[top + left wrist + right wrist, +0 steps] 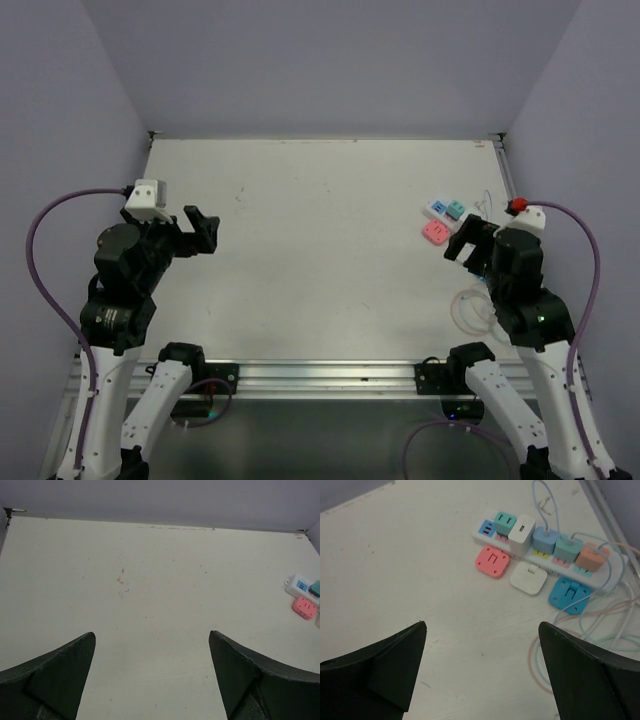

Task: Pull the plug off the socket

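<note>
The power strip (pixel 486 529) lies on the table (pixel 300 250) at its right side, ahead of the right gripper (pixel 481 625) and a little to its right. The gripper hangs over bare tabletop with its jaws spread wide and nothing between them, apart from the strip. The left gripper (pixel 151 633) is also wide and holds nothing. It sits at the left side of the table, well apart from the strip.

The right wrist view shows the strip in full. Five plugs stand in a row along it: a green plug (pixel 505 522), a white plug (pixel 521 528), a blue plug (pixel 546 539), a teal plug (pixel 567 547) and an orange plug (pixel 590 557). Thin cords (pixel 620 615) run from several of them and loop to the right. Three loose adapters lie flat just beside the strip's near edge: a pink adapter (pixel 492 561), a white adapter (pixel 530 577) and a blue adapter (pixel 570 595).

In the top view the right gripper and arm cover most of the strip, so only one end and the pink adapter show. The left wrist view catches the same end and the pink adapter at its right edge.
</note>
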Controlling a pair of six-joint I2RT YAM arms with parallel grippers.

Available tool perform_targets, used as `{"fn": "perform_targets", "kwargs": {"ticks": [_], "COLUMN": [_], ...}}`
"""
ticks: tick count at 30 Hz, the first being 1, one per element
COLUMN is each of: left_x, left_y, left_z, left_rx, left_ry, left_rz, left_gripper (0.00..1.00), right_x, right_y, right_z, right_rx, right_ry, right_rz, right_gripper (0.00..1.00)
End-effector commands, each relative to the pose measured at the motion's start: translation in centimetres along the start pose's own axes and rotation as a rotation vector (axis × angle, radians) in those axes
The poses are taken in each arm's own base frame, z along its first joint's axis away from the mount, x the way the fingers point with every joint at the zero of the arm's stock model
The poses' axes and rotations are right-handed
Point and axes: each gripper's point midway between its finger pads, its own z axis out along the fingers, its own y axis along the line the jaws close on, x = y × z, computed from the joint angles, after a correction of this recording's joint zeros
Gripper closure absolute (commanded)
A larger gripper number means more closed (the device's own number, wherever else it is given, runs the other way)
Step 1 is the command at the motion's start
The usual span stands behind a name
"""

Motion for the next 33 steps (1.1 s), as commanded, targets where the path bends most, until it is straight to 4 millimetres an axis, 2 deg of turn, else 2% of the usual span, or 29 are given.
{"fn": "perform_targets", "kwargs": {"ticks": [1,2,3,6,7,8,14,16,19,25,28,33], "left_x": [-0.3,0.8,1.0,3.2,3.8,5.3,9.6,9.7,9.3,9.4,9.6,9.8], "left_y": [-1.0,-0.8,-0.9,-0.7,-0.6,-0.4,0.7,0.6,0.2,0.3,0.3,0.3], "left_z": [1.1,1.6,1.9,3.1,3.3,3.9,5.3,5.3,5.4,5.2,5.3,5.5], "left_rx": [0.058,0.057,0.070,0.076,0.079,0.078,0.050,0.054,0.065,0.049,0.051,0.052], "left_ry": [-0.049,-0.026,-0.032,0.001,0.010,0.041,0.108,0.119,0.104,0.108,0.116,0.123], "left_rz": [-0.014,-0.018,-0.020,-0.031,-0.036,-0.040,-0.025,-0.026,-0.022,-0.010,-0.007,-0.009], "left_gripper": [0.00,0.00,0.00,0.01,0.01,0.00,0.00,0.00,0.00,0.00,0.01,0.00], "right_x": [3.6,4.2,4.8,5.5,5.2,5.1,4.6,5.0,5.9,7.9,8.8,11.9], "right_y": [0.3,0.3,-0.2,-2.2,-3.7,-4.6,-9.0,-10.1,-13.3,-17.2,-18.9,-20.5], "right_z": [2.5,3.4,3.9,5.3,5.3,5.5,6.5,7.5,8.3,9.3,9.5,10.4], "right_rx": [0.042,0.071,0.105,0.258,0.354,0.403,0.663,0.717,0.824,0.942,0.998,1.031], "right_ry": [0.143,0.170,0.185,0.195,0.160,0.150,0.076,0.088,0.131,0.147,0.144,0.224], "right_rz": [0.044,0.047,0.052,0.064,0.075,0.080,0.158,0.180,0.287,0.483,0.552,0.631], "right_gripper": [0.01,0.01,0.01,0.01,0.01,0.01,0.01,0.01,0.01,0.01,0.01,0.01]}}
